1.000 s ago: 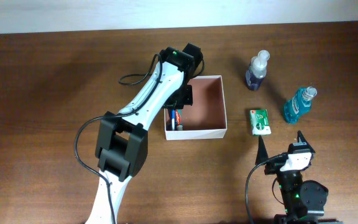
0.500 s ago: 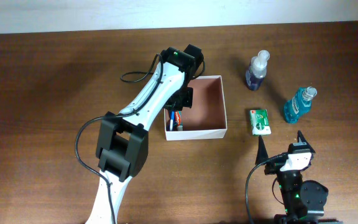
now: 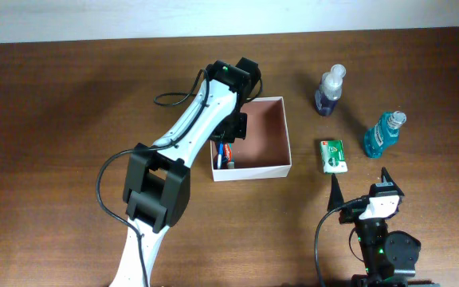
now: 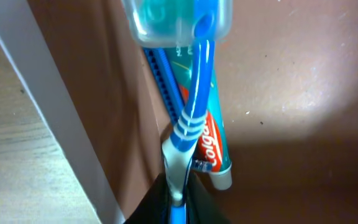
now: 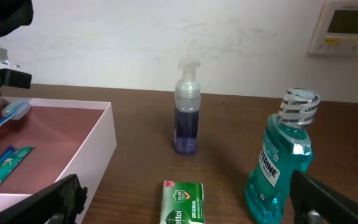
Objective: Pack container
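The left hand reaches down into the left part of the container, close against its left wall. It is just starting to open around the handle of a blue-and-white toothbrush. In the left wrist view the dark fingers are around the handle at the bottom edge, and the brush head carries a clear teal cap. A toothpaste tube lies on the container floor just under the brush, along the same wall. Whether the brush touches the tube cannot be told.

The right hand sits near the front edge of the tabletop, well apart from the container, its fingers spread and holding nothing.

Against the overhead view of a second ago almost nothing differs. The left arm has the same pose over the box, and the brush has shifted only slightly. The right hand and the loose items have not moved.

The container is a square shallow box with thin white walls and a reddish-brown inside. It stands at the tabletop's middle, and its right part is bare. To its right stand a green box, a purple pump bottle and a blue mouthwash bottle.
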Robot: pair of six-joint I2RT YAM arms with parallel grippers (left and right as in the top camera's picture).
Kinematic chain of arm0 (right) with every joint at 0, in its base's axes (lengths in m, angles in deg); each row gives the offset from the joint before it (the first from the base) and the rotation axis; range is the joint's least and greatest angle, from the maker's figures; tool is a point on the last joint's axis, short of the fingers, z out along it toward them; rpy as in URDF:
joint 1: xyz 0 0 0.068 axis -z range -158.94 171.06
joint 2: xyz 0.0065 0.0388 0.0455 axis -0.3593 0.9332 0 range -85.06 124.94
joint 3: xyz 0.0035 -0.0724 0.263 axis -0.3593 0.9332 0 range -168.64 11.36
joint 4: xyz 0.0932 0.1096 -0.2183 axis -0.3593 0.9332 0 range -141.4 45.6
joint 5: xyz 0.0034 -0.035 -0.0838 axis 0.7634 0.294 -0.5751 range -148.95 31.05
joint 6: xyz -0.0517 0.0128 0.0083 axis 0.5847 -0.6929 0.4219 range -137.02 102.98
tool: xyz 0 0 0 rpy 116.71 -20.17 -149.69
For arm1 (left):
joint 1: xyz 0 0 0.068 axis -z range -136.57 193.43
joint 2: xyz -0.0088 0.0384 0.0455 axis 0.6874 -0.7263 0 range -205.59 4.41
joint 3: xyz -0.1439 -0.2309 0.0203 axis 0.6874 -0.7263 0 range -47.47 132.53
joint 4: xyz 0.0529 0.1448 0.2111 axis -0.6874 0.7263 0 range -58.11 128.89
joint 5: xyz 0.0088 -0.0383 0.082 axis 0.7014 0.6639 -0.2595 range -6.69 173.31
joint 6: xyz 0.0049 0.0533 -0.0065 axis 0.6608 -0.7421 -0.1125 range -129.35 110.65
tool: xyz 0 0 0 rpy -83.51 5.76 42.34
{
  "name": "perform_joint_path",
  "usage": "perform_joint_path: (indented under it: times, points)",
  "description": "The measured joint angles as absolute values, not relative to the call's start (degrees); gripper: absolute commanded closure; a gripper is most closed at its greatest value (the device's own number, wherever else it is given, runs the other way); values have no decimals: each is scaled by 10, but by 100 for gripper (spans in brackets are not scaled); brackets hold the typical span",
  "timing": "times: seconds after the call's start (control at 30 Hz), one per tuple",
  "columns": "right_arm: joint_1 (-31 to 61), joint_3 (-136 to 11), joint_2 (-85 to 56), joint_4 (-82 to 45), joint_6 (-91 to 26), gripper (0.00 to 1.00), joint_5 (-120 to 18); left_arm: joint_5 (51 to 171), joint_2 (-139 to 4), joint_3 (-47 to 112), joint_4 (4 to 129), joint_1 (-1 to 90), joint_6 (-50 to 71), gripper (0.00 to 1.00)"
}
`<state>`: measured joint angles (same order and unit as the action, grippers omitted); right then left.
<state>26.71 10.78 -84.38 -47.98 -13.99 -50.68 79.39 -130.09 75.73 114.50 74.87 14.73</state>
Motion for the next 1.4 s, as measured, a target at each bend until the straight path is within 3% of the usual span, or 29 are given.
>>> perform_joint_path:
  times: [0.33, 0.8, 0.87, 0.9, 0.93, 1.17, 1.4]
  points:
    - [267, 108, -844, -480, -140, 2, -507, 797, -1301, 757, 1160, 749, 147, 87]
    - [267, 108, -844, -480, -140, 2, -507, 796, -1302, 781, 1140, 749, 122, 70]
    - [267, 108, -844, -480, -140, 2, -507, 796, -1305, 823, 1154, 749, 116, 50]
    - [267, 108, -844, -480, -140, 2, -507, 796, -1305, 847, 1161, 749, 114, 21]
    - [267, 108, -844, -480, -140, 2, -507, 796, -1305, 878, 1172, 749, 110, 1]
    - [267, 108, -844, -480, -140, 2, -507, 789, -1305, 1086, 1268, 732, 98, 1]
    - [267, 108, -844, -480, -140, 2, -507, 779, -1297, 1151, 1283, 640, 89, 1]
